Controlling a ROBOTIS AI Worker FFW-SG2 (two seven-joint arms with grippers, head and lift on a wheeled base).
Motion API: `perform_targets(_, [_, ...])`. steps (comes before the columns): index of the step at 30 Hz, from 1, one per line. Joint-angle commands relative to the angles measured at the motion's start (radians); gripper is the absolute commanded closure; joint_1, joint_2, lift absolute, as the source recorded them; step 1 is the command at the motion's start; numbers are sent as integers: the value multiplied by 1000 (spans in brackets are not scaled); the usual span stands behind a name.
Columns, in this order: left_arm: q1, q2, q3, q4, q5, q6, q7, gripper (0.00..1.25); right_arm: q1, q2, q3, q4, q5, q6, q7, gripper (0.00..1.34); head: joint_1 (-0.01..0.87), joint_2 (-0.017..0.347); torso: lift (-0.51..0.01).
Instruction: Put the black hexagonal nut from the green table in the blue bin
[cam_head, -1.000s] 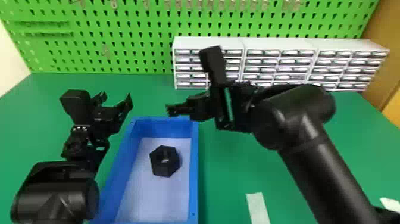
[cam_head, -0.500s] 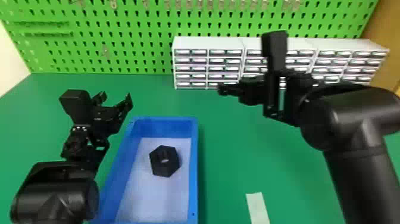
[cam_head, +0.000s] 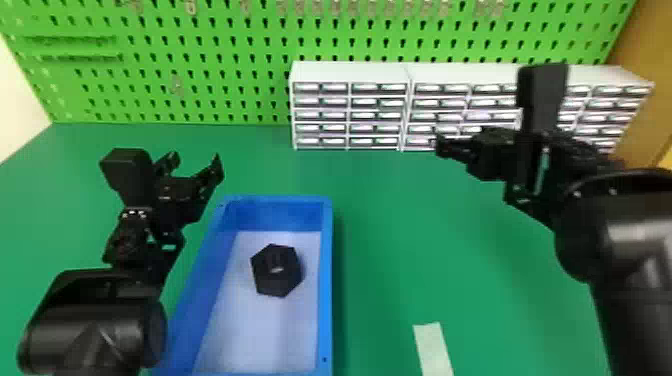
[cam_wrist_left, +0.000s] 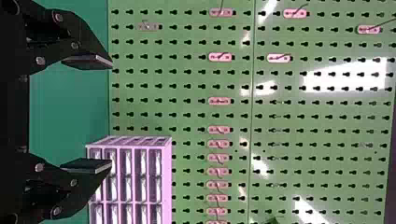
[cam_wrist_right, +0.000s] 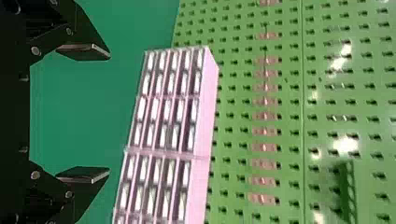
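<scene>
the bin (cam_head: 326, 280) is blue, the nut (cam_head: 262, 280) black, the table (cam_head: 390, 240) green, the pegboard (cam_head: 225, 60) bright green with rows of black holes.

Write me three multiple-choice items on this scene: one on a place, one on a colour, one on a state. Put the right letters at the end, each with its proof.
1. Where is the black hexagonal nut relative to the blue bin?
A) To the right of it
B) Inside it
C) Beyond it

2. What colour is the pegboard?
A) Yellow
B) White
C) Green

3. What state is the right claw in?
A) Open and empty
B) Shut and empty
C) Shut on the nut

1: B, since the nut lies on the bin's floor, within its walls, in the head view.
2: C, since the board behind the work area is green around its dark holes.
3: A, since its fingers stand wide apart in the right wrist view, nothing held between them.
</scene>
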Motion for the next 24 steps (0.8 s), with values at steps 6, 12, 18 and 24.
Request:
perform_targets(6, [-3,0,-2,0,-2,0,0,496,86,15,-90,-5,103,-145,0,391,686,52,-97])
perform_targets(12, [-3,0,1,0,0,0,0,496,126,22,-118,32,146,-266,-2,391,686,52,-97])
perform_targets(18, [-3,0,3,0,1,0,0,496,153,35,-142,92,143,-410,-3,389,686,52,-97])
perform_targets(24, [-2,0,4,2,3,0,0,496,164,45,-159,142,145,-525,-3,389,686,52,-97])
